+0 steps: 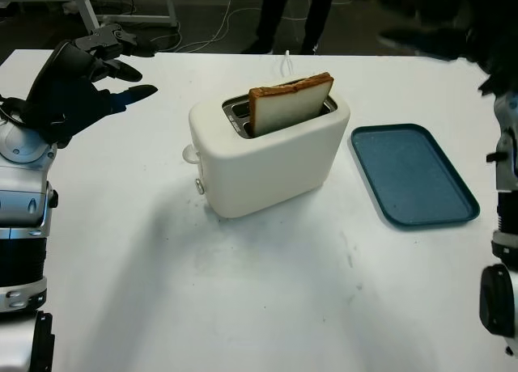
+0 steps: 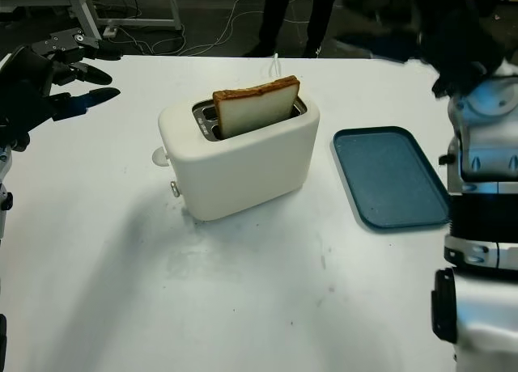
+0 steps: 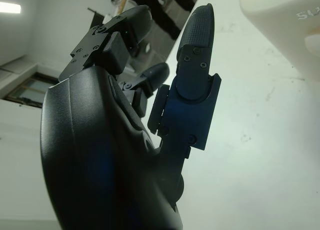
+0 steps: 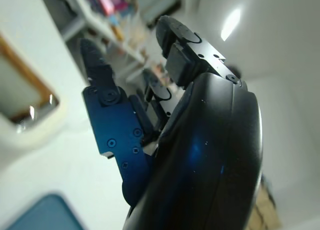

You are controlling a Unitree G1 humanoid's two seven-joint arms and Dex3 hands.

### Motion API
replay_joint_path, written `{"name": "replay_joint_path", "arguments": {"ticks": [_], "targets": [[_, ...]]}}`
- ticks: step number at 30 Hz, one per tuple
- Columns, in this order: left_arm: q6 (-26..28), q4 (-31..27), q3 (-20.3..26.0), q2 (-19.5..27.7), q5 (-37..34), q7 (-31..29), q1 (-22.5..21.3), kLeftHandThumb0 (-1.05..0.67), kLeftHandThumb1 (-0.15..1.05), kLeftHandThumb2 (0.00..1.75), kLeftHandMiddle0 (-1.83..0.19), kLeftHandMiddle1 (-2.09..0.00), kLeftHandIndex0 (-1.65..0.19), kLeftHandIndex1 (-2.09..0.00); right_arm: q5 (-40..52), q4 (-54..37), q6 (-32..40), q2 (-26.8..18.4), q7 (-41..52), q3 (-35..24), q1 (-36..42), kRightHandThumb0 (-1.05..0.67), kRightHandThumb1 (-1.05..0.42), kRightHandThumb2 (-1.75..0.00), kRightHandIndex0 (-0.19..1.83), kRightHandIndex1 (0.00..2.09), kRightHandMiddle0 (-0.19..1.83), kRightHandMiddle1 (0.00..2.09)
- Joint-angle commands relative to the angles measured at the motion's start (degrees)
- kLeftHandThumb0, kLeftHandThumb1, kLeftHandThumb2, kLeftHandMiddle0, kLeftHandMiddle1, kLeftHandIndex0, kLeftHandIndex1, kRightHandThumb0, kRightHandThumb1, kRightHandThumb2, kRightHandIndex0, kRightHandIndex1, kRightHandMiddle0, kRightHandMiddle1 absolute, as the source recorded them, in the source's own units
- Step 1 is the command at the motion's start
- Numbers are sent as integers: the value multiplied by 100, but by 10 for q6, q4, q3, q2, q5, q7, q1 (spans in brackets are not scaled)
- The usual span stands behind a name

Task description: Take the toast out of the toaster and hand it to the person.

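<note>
Brown-crusted toast slice (image 1: 290, 103) is left upright in white toaster (image 1: 271, 150), mid-desk | left robot hand (image 1: 81, 77) is held open and empty near far-left edge, ready to reach | right robot hand (image 2: 453, 32) is raised at far-right edge, empty, not curled

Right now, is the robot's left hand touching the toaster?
Apart. The left eye view shows bare table between the left hand and the toaster.

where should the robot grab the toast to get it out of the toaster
Best by the upper part of the toast, pinching its two flat faces from above. It stands on edge in the slot of the white toaster with only the top half exposed, so a straight upward pull suits. The open left hand and open right hand are both raised nearby.
</note>
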Motion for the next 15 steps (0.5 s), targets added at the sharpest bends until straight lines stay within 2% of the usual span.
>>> {"name": "replay_joint_path", "arguments": {"ticks": [1, 2, 3, 4, 5, 7, 10, 12, 15], "targets": [[-5, -3, -2, 5, 2, 0, 4, -58, 92, 16, -35, -93, -42, -62, 10, -16, 2, 6, 13, 13, -24, -42, -55, 0, 75, 12, 71, 7], [-7, -3, -2, 5, 2, 0, 4, -58, 92, 16, -35, -93, -42, -62, 9, -13, -2, 7, 25, 22, -35, -42, -52, 0, 74, 16, 71, 9], [-9, -3, -1, 5, 1, -1, 5, -57, 92, 16, -35, -93, -42, -62, 9, -3, -13, 8, 40, 32, -45, -46, -50, -1, 68, 30, 71, 14], [-6, -4, 0, 4, 0, -1, 5, -57, 92, 15, -35, -93, -41, -62, 4, 8, -28, 10, 52, 44, -55, -50, -47, -1, 51, 70, 69, 28], [0, -7, 1, 3, -1, 0, 5, -56, 92, 15, -34, -93, -41, -62, -6, 19, -47, 11, 59, 55, -63, -54, -46, -1, 40, 94, 65, 41], [9, -10, 2, 1, -3, 1, 6, -57, 92, 14, -34, -92, -41, -62, -32, 45, -82, 11, 74, 83, -77, -74, -48, -1, 34, 113, 56, 66], [2, -6, 1, 4, -1, 0, 5, -57, 92, 15, -34, -93, -41, -62, -78, 76, -123, 11, 84, 124, -91, -80, -49, -1, 34, 115, 52, 74], [-2, -5, -1, 5, 1, 1, 5, -57, 92, 15, -35, -93, -42, -62, -112, 94, -154, 17, 75, 146, -95, -91, -51, -1, 43, 107, 55, 74], [2, -6, -1, 5, 2, 0, 5, -57, 92, 15, -35, -92, -42, -61, -134, 121, -184, 29, 72, 163, -92, -89, -53, -2, 44, 104, 54, 73]]}}
